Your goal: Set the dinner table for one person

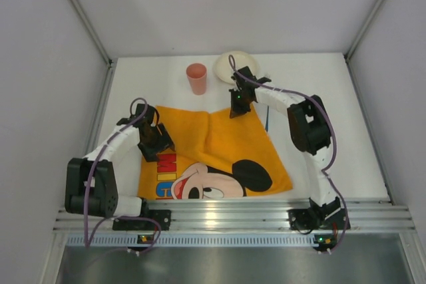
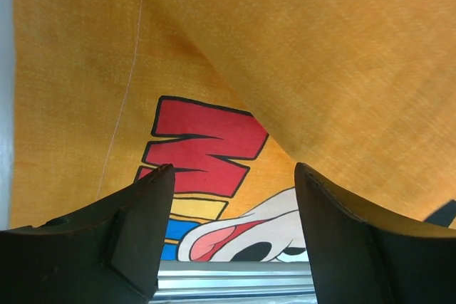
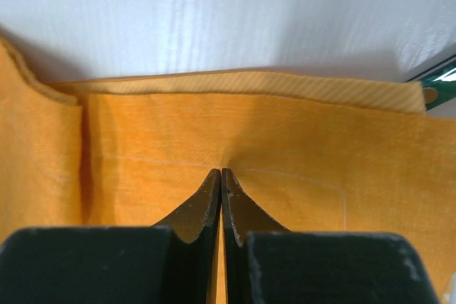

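Observation:
An orange cartoon-mouse cloth mat lies rumpled on the white dinner table. My right gripper is at the mat's far edge; in the right wrist view its jaws are shut on a pinch of the orange cloth, which puckers at the tips. My left gripper hovers over the mat's left side; in the left wrist view it is open and empty above the red letter print. A pink cup and a white plate stand at the back.
A thin blue-green item lies by the mat's right far edge and also shows in the right wrist view. The aluminium rail runs along the near edge. Grey walls enclose the table on three sides.

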### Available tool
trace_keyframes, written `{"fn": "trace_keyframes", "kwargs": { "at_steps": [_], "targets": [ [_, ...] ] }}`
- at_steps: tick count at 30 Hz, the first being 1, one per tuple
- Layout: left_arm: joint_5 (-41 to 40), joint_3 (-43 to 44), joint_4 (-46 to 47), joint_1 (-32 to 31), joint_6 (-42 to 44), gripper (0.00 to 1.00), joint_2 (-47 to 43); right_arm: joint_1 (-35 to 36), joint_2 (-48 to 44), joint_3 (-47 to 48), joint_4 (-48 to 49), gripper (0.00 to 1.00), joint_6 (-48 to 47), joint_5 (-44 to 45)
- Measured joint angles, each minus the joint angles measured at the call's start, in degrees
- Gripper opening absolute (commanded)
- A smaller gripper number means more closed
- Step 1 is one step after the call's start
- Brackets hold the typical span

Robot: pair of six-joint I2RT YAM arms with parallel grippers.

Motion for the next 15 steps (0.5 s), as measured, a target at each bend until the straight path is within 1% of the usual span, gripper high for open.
{"fn": "trace_keyframes", "kwargs": {
  "at_steps": [3,7,11,15],
  "targets": [
    [0.4,-1.9,2.1,0.0,-0.9,0.73,2.1,-1.5,1.8,-0.3,0.1,0.0,0.2,-0.6],
    [0.1,-2.1,4.5,0.0,-1.3,0.73,7.0,-3.8,1.7,-1.3,1.4,0.0,0.5,-1.3],
    [-0.3,0.2,3.1,0.0,-1.7,0.74,9.8,-6.5,0.8,-3.1,2.9,0.0,0.7,-1.8],
    [-0.9,1.9,1.6,0.2,-2.1,0.77,11.1,-10.9,-0.1,-4.7,4.0,0.0,1.2,-1.8]
  ]
}}
